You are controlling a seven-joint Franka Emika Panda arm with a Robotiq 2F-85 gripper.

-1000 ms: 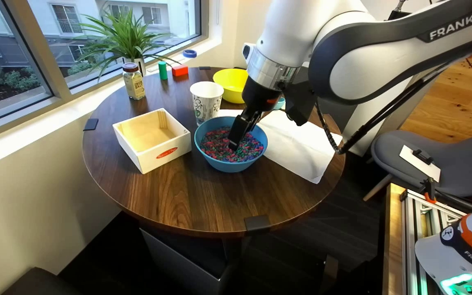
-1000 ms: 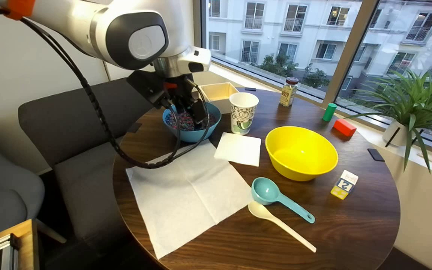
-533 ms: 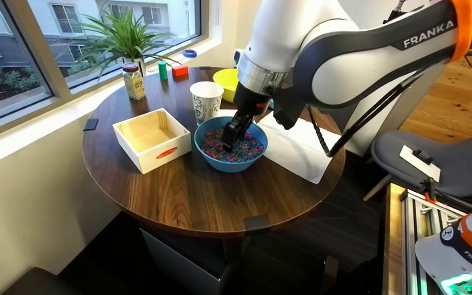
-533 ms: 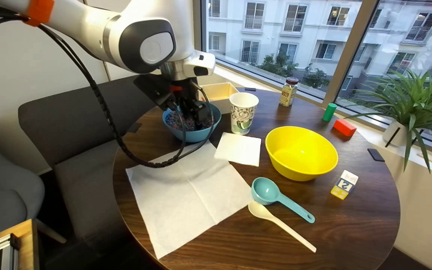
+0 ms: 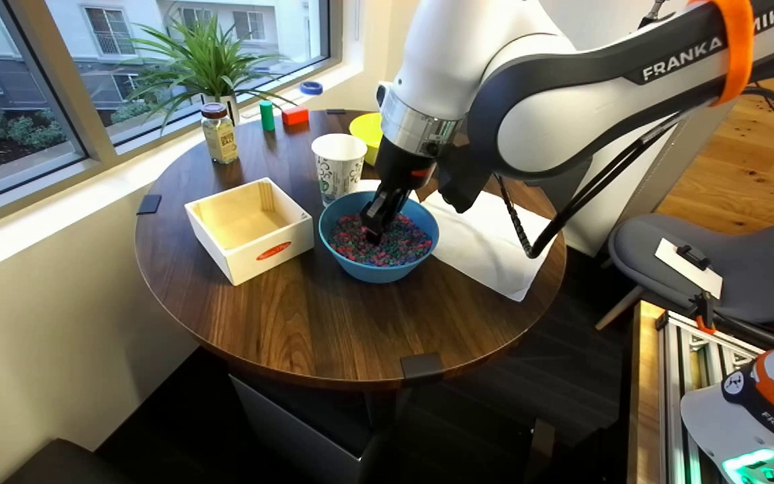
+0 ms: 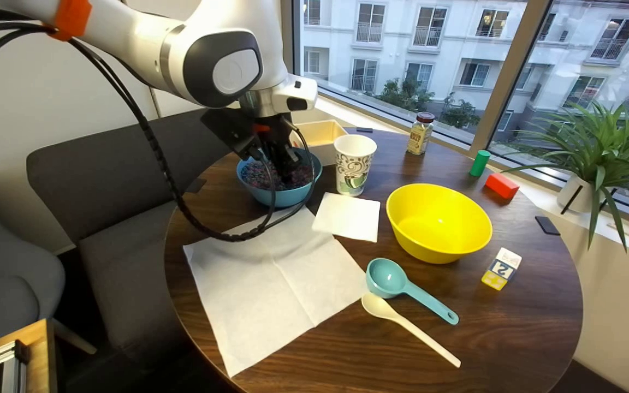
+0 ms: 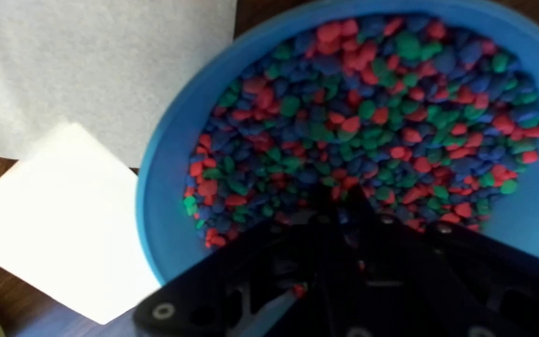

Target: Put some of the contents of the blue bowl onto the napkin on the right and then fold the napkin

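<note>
Nearly closed hand (image 7: 338,195) amid coloured bits (image 7: 367,121)

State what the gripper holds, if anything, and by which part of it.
It cannot be told: the gripper reaches down to the coloured bits in the blue bowl, but shadow hides whether any are pinched.

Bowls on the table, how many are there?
2. The blue bowl, with little coloured bits inside, stands beside the open white box. The yellow bowl stands near the teal scoop. I can't see any other bowls there.
</note>
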